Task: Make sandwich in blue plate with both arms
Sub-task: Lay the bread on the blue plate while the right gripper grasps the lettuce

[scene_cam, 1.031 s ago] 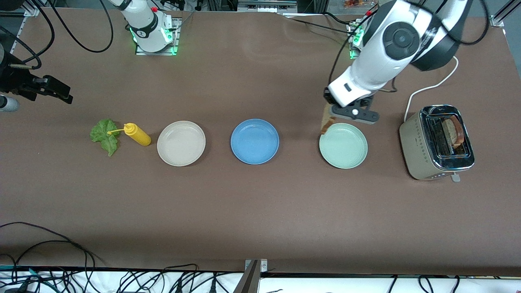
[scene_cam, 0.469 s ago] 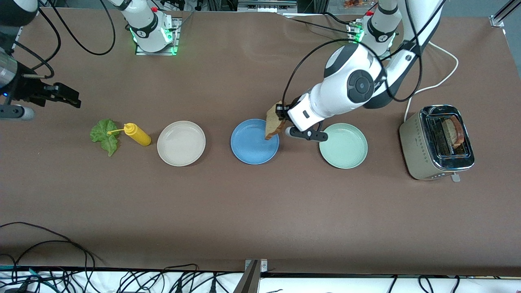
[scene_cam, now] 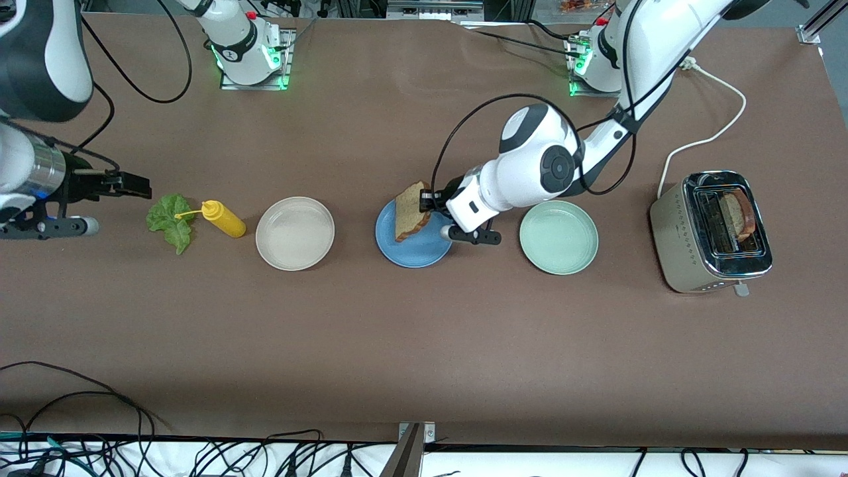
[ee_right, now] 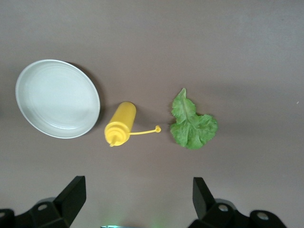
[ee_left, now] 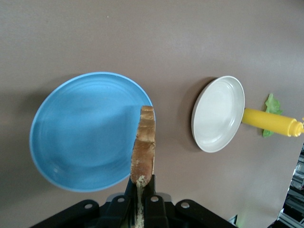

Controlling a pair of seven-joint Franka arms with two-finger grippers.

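My left gripper [scene_cam: 432, 199] is shut on one corner of a brown-crusted toast slice [scene_cam: 410, 218]. It holds the slice on edge over the blue plate [scene_cam: 416, 252]. In the left wrist view the slice [ee_left: 144, 147] stands above the plate [ee_left: 80, 133], toward its rim, clamped in my left gripper [ee_left: 141, 186]. A green lettuce leaf [scene_cam: 171, 222] lies flat toward the right arm's end of the table. My right gripper [scene_cam: 136, 185] hangs open over the bare table beside the leaf [ee_right: 192, 126], with nothing between its fingers [ee_right: 71, 195].
A yellow squeeze bottle [scene_cam: 224, 218] lies between the lettuce and a beige-white plate [scene_cam: 295, 233]. A pale green plate [scene_cam: 558, 237] sits beside the blue one toward the left arm's end. A toaster [scene_cam: 712, 232] near that end holds another toast slice [scene_cam: 737, 213].
The left arm has carried the toast from beside the pale green plate to over the blue plate. The right gripper has moved toward the lettuce.
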